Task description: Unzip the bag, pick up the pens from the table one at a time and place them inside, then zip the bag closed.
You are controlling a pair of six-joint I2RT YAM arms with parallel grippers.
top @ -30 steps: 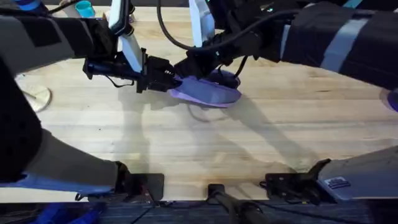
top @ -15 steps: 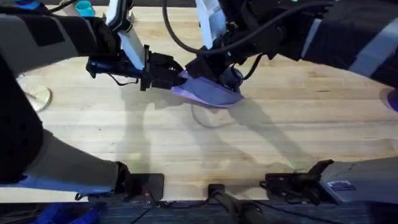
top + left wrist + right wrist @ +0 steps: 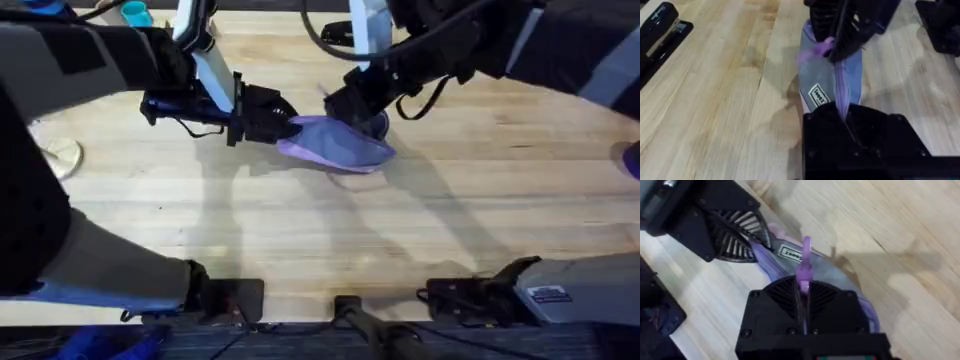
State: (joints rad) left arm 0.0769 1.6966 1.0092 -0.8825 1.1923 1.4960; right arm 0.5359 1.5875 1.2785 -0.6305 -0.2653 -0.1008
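Overhead: bag (image 3: 335, 143) long axis left-right; left claw (image 3: 285, 125) pinches left end, right claw (image 3: 345, 105) grips zipper pull (image 3: 804, 267).

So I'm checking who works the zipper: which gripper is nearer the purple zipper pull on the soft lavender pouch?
Right. The right gripper is shut on the purple zipper pull, at the lavender pouch's middle; the left gripper clamps the pouch's end, away from the pull.

Black stapler (image 3: 660, 27) at edge – teal cup (image 3: 135, 14) at far edge
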